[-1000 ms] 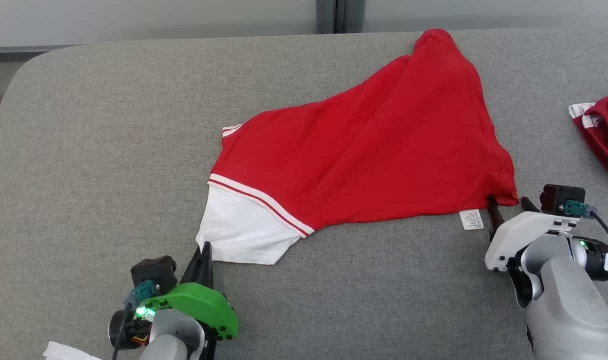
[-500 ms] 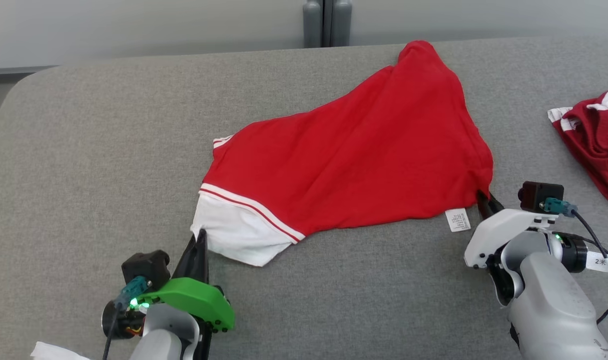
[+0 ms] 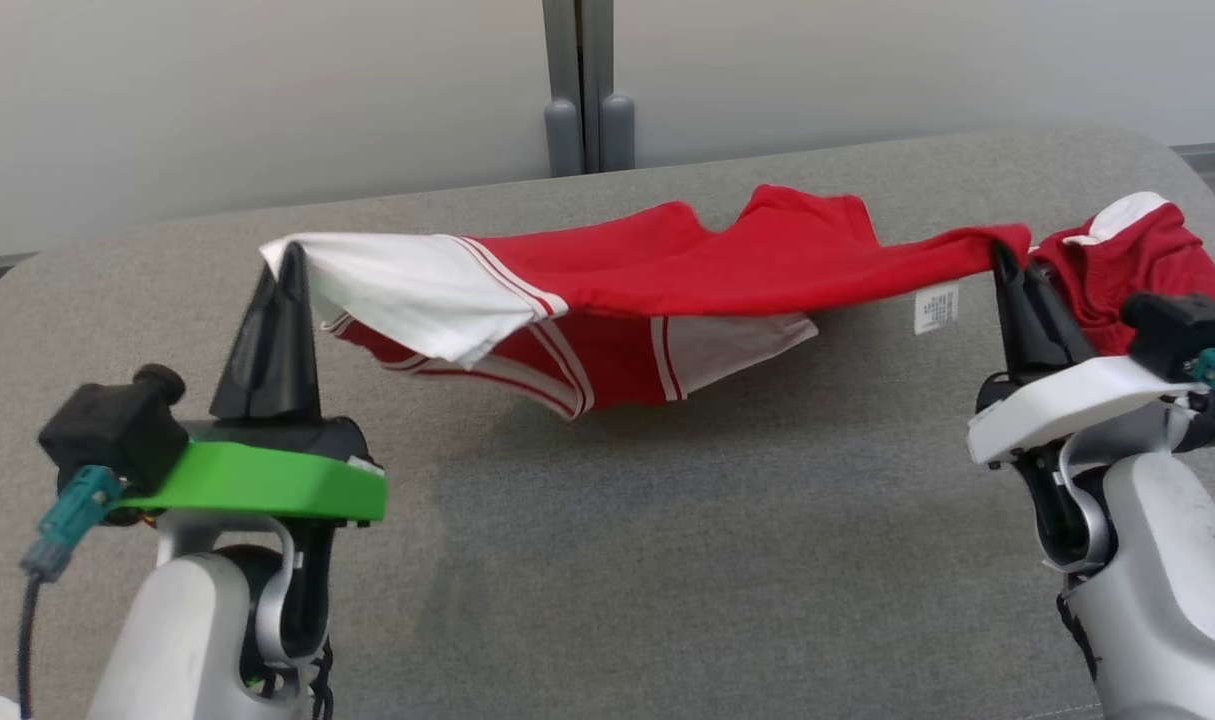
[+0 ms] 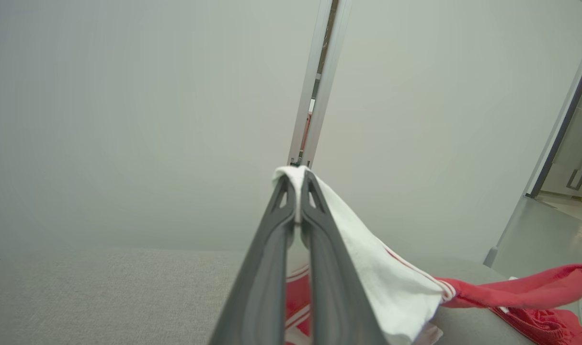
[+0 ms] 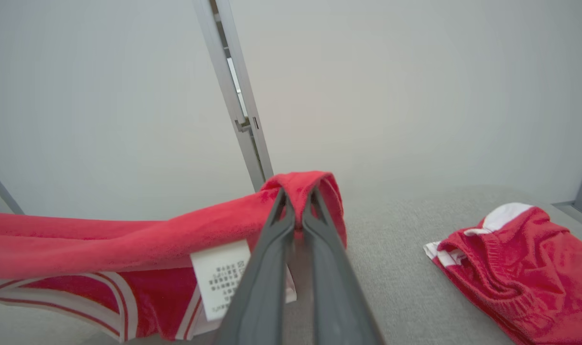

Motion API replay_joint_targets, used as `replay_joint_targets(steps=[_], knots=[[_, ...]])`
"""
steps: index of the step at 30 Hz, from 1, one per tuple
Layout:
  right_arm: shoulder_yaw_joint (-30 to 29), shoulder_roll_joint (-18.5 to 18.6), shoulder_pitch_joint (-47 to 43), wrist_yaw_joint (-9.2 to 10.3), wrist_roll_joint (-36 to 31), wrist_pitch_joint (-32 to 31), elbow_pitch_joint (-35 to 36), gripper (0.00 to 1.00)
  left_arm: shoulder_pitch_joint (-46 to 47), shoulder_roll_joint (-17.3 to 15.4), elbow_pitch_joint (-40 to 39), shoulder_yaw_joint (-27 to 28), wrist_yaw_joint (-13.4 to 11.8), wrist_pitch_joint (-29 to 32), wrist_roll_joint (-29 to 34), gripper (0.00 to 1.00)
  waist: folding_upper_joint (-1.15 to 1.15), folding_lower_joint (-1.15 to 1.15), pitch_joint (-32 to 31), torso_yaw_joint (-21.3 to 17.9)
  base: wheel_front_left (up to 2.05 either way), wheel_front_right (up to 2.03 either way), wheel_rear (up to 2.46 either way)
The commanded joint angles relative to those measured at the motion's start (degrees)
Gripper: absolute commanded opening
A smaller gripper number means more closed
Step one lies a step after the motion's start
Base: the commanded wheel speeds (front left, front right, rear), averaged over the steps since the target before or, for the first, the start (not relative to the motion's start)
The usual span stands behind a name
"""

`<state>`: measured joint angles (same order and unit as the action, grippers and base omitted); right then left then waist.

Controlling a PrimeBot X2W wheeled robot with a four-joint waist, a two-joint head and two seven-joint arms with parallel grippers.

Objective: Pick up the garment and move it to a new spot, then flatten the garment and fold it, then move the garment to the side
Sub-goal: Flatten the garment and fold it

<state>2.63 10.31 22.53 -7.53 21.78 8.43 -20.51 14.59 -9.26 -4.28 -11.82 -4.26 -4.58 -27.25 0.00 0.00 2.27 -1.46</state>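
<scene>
The garment (image 3: 687,265) is red with white panels and stripes, and it hangs stretched in the air between my two grippers above the grey table (image 3: 667,560). My left gripper (image 3: 289,255) is shut on its white corner (image 4: 367,254). At the other end, my right gripper (image 3: 999,252) is shut on a bunched red corner (image 5: 298,189), with a white care label (image 5: 221,278) dangling just beside the fingers. The garment's middle sags down, showing striped panels (image 3: 607,365) close above the table.
A second red and white garment (image 3: 1127,255) lies crumpled on the table at the far right, just behind my right gripper, and appears again (image 5: 516,268) in the right wrist view. A pale wall with a grey post (image 3: 582,90) stands behind the table.
My right gripper closed on the red corner. Both grippers then lifted the garment off the table, so it now hangs between them. The head camera has tilted up.
</scene>
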Motion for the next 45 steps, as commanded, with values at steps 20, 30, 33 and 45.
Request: replay_joint_targets(steps=[20,30,33,45], knots=[[-11.97,-3.07,-8.0,0.09,-4.45,-15.56,52.16,0.0,19.74,-11.22,-28.53,1.9,-0.25,16.91,5.32,0.0,0.0,0.0,5.08,-3.59,0.0,0.0,0.0],[-7.7,-4.36,15.96,0.09,-2.01,-17.25,31.16,0.0,44.27,-11.85,-5.91,1.1,3.18,17.69,7.62,0.0,0.0,0.0,19.73,-4.09,0.0,0.0,0.0],[-6.75,-5.08,30.55,0.09,-5.25,-14.19,18.25,0.0,57.15,-11.29,5.08,0.95,3.38,13.81,10.46,0.0,0.0,0.0,22.18,-4.31,0.0,0.0,0.0],[-13.09,-7.23,59.48,0.09,-22.25,-3.81,-21.81,0.0,73.95,-3.96,33.9,-1.47,4.22,-6.04,12.61,0.0,0.0,0.0,32.62,2.13,0.0,0.0,0.0]])
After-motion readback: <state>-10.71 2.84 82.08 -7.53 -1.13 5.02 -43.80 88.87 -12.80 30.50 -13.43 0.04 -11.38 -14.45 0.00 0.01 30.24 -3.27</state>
